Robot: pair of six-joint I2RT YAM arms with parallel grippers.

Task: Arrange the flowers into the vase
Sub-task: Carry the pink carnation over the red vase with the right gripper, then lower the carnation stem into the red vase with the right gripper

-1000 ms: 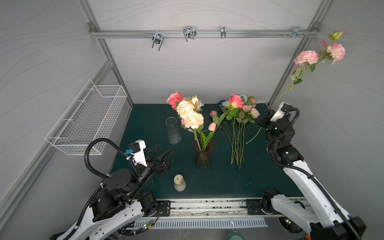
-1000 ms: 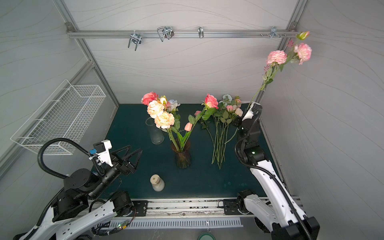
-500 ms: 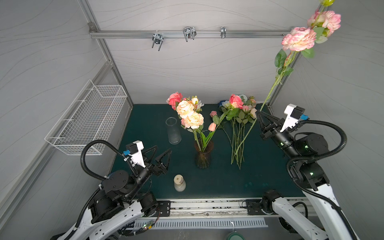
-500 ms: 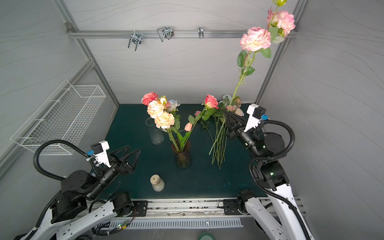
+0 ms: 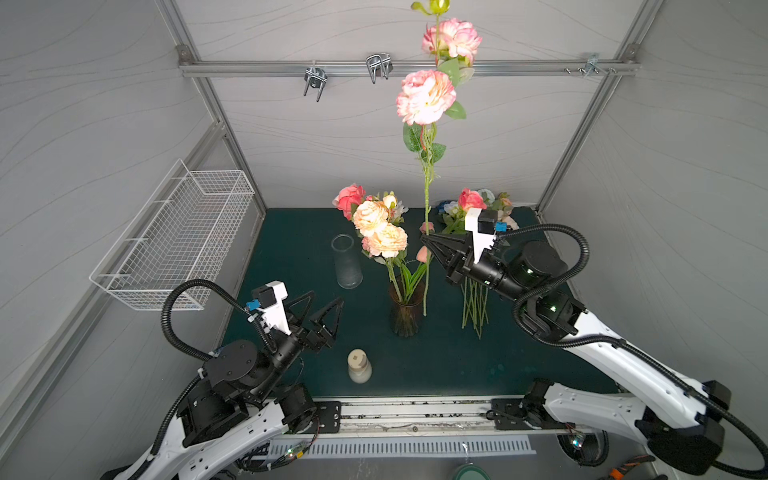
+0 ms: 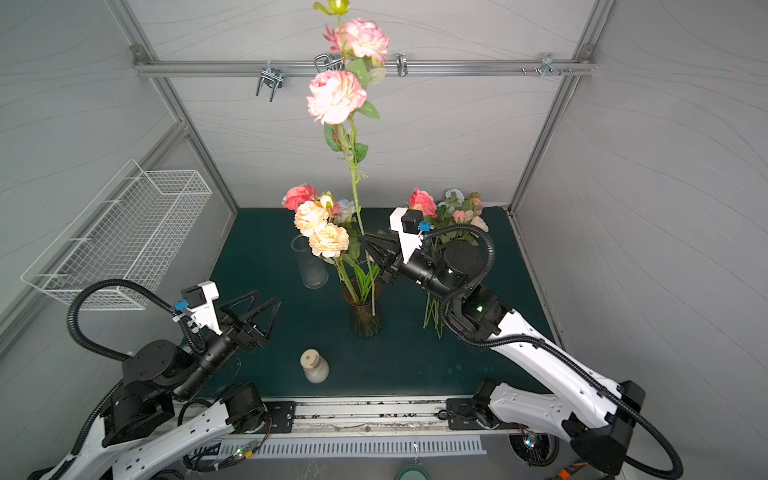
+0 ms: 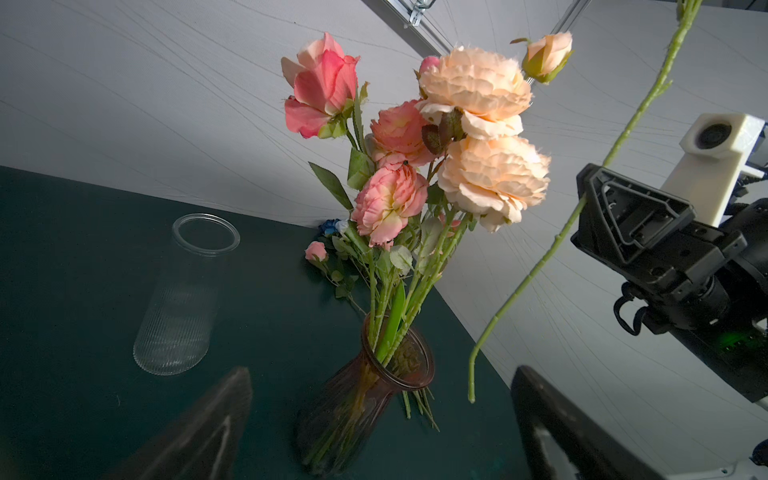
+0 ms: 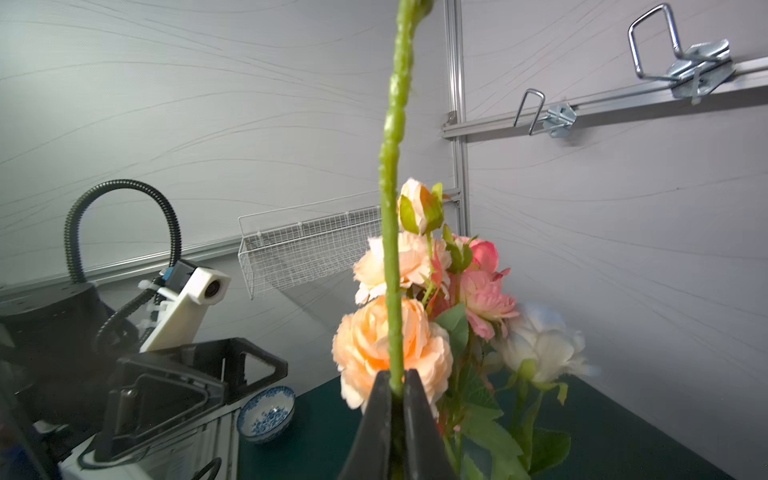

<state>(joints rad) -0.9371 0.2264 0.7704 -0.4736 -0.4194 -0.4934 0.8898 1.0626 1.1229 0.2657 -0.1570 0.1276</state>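
Hidden or cut off: the top bud (image 5: 436, 5) of the held stem (image 5: 426, 216) met the upper edge in both top views. In the right wrist view the stem left the frame before any bloom. The loose flowers (image 5: 473, 301) lying on the desk (image 5: 291, 249) were mostly covered by the right arm (image 5: 536, 270), with only stem ends and a few heads showing. How deep the stems sat in the dark vase (image 5: 405, 320) was hard to make out.

Right hand (image 5: 424, 240): pinched shut on the stem low down and pointing leftward. The stem stood near upright, its two pink-and-cream blooms (image 5: 424, 97) high above the desk. Its lower end hung free just beside the vase's mouth, not inside it.

Left hand (image 5: 326, 297): jaws spread wide, holding nothing, raised over the desk's front left and aimed toward the vase.

Vase: mid-desk, upright, carrying a bunch (image 5: 380, 232) of peach, pink and coral heads. A clear glass (image 5: 347, 262) stood near its left and a small bottle (image 5: 359, 368) in front. A basket (image 5: 178, 237) hung on the left wall. A blue-patterned bowl (image 8: 266, 411) appeared only in the right wrist view.

Change: a second earlier the right hand was by the right rear corner with the stem leaning toward the wall, and it had since swung in to the vase. The left hand had barely shifted and was open throughout.
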